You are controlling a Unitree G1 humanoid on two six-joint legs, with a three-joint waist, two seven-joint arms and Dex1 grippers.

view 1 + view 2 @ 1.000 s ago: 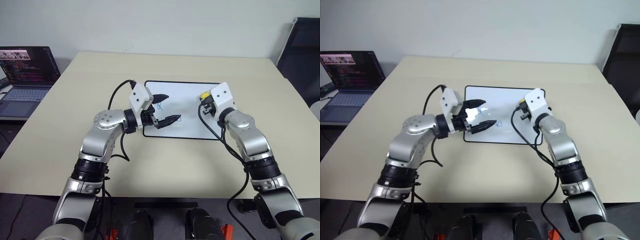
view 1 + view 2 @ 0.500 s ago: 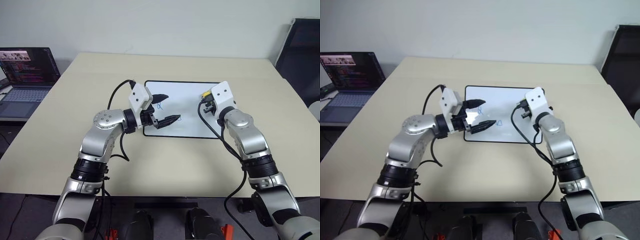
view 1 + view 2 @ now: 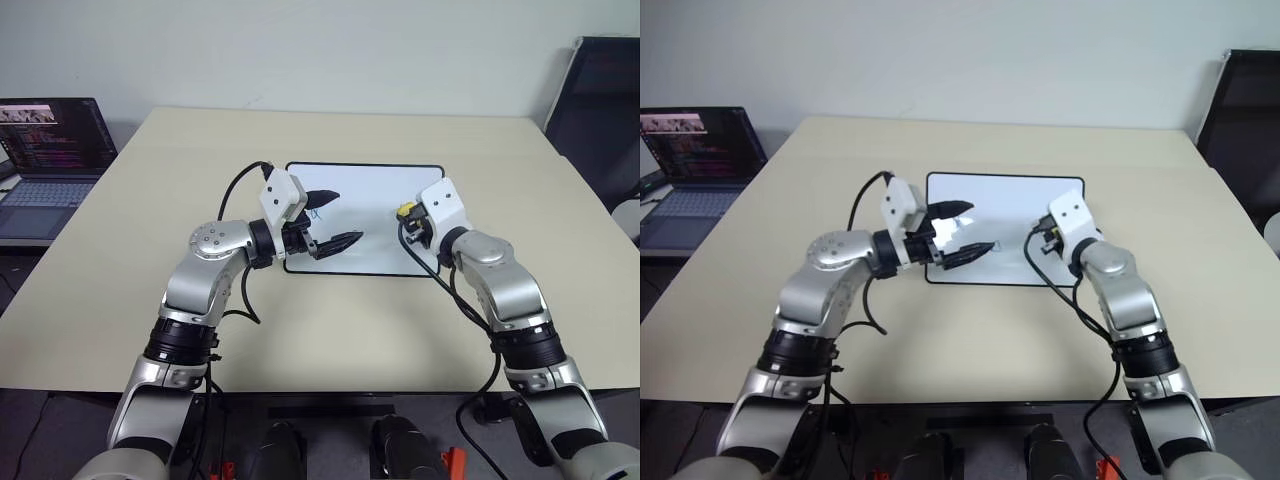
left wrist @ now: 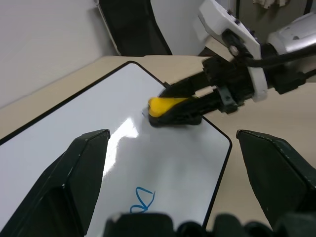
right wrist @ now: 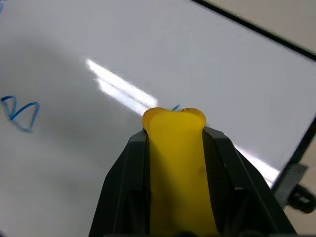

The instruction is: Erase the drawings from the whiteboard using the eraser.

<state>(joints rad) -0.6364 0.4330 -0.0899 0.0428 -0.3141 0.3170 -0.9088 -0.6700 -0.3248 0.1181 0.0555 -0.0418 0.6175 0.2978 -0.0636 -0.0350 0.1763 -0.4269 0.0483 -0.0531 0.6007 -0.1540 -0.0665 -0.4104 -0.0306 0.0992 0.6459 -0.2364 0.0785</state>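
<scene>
On the pale surface (image 3: 120, 260) the whiteboard (image 3: 375, 185) lies flat before us, and we judge the task as barely begun: blue drawings remain on it. We see one squiggle (image 5: 20, 112) well clear of the eraser (image 5: 177, 168), another (image 4: 140, 200) near the left gripper (image 3: 335, 215), and a trace of blue (image 5: 177, 106) peeking out just past the eraser's tip, so we cannot say any mark is fully wiped. Our right gripper (image 4: 190, 101) has its jaws closed on the yellow eraser, holding it by its long sides at the board's right part, roughly three o'clock from the board's middle, with the dark underside facing the white face; whether it touches, we cannot tell for sure. The eraser's long axis runs along the gripper, pointing toward about eleven o'clock in the head view, onto the board. Our left jaws stand wide and empty over the board's left portion, near nine o'clock. All the wiping seems left.
</scene>
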